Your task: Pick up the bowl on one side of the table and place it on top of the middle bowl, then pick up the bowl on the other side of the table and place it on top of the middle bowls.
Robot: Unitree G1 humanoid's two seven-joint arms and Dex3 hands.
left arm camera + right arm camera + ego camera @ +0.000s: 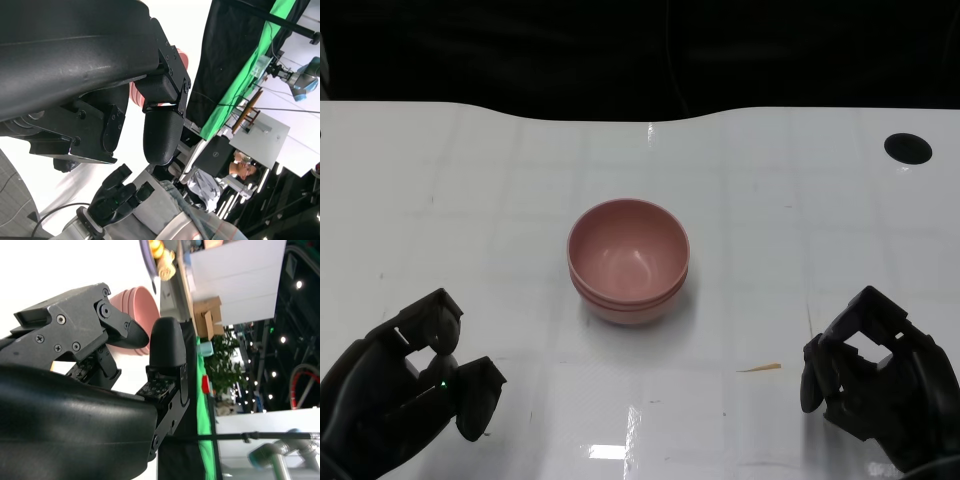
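A stack of pink bowls (pixel 628 262) stands nested in the middle of the white table (pixel 470 200). My left hand (pixel 405 390) rests low at the near left, well apart from the stack, fingers loosely apart and holding nothing. My right hand (pixel 875 375) sits at the near right, also empty and away from the bowls. In the left wrist view a sliver of the pink stack (pixel 183 60) shows past my left hand (pixel 100 75), and my right hand (pixel 117 197) shows farther off. The right wrist view shows the stacked rims (pixel 127 302) beyond my right hand (pixel 100 365).
A round black hole (pixel 907 148) lies in the table at the far right. A small orange mark (pixel 760 369) is on the surface near my right hand. The table's far edge meets a dark backdrop. A person (pixel 240 165) sits beyond the table.
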